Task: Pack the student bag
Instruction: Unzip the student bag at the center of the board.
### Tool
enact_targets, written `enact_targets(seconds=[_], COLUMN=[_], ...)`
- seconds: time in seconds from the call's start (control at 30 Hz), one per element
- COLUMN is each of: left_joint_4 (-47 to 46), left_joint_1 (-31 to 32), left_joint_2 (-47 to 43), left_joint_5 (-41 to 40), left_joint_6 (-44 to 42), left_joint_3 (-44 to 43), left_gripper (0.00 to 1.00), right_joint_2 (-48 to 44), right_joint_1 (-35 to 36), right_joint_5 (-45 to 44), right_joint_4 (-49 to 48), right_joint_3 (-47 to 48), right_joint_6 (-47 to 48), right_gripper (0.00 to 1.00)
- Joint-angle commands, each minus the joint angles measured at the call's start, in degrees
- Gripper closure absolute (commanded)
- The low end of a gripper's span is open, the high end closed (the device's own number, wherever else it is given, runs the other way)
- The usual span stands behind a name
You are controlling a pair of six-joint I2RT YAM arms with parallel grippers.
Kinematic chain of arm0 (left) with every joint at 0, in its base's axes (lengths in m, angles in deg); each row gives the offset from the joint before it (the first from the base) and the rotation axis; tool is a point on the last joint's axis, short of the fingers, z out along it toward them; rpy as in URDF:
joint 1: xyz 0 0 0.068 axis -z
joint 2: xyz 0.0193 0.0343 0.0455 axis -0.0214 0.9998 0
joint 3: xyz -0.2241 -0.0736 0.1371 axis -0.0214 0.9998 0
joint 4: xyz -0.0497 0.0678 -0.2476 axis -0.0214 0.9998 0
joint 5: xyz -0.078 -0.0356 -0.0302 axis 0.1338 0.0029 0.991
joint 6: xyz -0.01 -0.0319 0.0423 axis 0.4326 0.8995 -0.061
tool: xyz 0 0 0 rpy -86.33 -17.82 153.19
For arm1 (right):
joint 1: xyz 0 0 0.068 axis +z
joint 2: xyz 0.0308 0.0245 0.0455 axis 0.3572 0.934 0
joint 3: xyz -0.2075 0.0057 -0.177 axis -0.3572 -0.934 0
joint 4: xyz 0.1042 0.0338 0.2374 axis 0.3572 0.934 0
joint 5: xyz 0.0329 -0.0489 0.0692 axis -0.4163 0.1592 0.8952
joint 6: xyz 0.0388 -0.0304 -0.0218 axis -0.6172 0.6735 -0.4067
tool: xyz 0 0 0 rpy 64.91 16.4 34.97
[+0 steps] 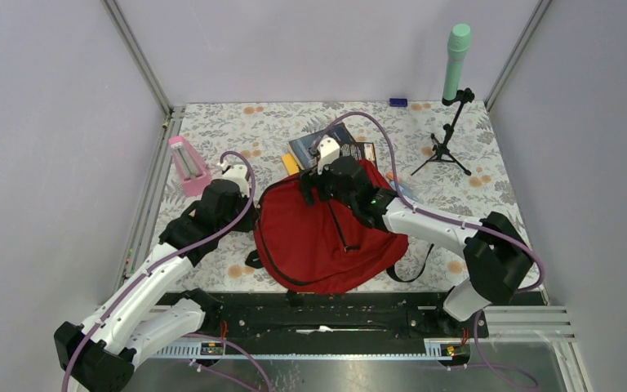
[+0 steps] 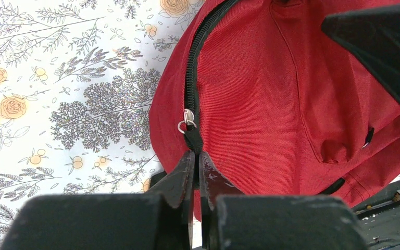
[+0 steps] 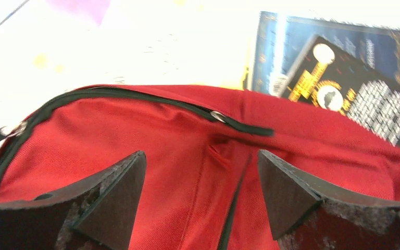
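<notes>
Left fingers (image 2: 179,179) are pinched shut on the black zipper pull (image 2: 192,139) of the red student bag (image 1: 318,237), which lies flat in the middle of the floral surface (image 1: 237,131). My right fingers (image 3: 117,192) hang wide open just above its top edge, holding nothing. Packing looks barely begun to me: the bag seems zipped shut, and two books (image 3: 338,78) lie outside, just beyond it.

White-black arms (image 1: 424,222), purple cables (image 1: 358,113), black jaws
</notes>
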Motion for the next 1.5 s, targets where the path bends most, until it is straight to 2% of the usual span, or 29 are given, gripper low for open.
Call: enact_targets(seconds=[0.0, 0.17, 0.3, 0.47, 0.77, 0.93, 1.17, 1.47], left_joint_4=[-3.0, -3.4, -4.0, -4.0, -4.5, -4.5, -4.5, -4.7], left_joint_1=[-0.2, -0.2, -0.2, -0.2, -0.2, -0.3, -0.3, -0.4], left_joint_2=[-1.1, -1.4, -1.7, -2.1, -1.9, -1.9, -1.7, -1.5], left_joint_5=[1.7, 1.5, 1.8, 2.3, 2.8, 2.8, 2.6, 3.0], left_joint_6=[-1.4, -2.0, -1.9, -1.4, -1.3, -1.3, -1.4, -1.4], left_joint_3=[-0.4, -0.2, 0.4, 0.7, 0.4, 0.4, 0.2, 0.3], left_gripper=[1.0, 1.0, 1.0, 1.0, 1.0, 1.0, 1.0, 1.0], right_joint_2=[1.1, 5.3, 8.9, 10.5, 14.9, 16.6, 15.6, 19.0], right_joint_1=[-2.0, -2.7, -2.7, -3.1, -4.1, -4.3, -4.3, -4.3], right_joint_5=[19.2, 26.2, 26.1, 24.5, 25.6, 27.9, 31.8, 29.9], right_joint_4=[-6.6, -7.0, -7.9, -9.7, -4.6, 1.4, 3.3, 3.9], right_joint_3=[1.0, 4.2, 6.3, 7.4, 13.0, 16.3, 14.9, 18.6], right_joint_6=[13.1, 21.3, 29.5, 34.9, 39.6, 40.9, 39.6, 42.5], right_gripper=[0.14, 0.13, 0.14, 0.14, 0.16, 0.18, 0.16, 0.18])
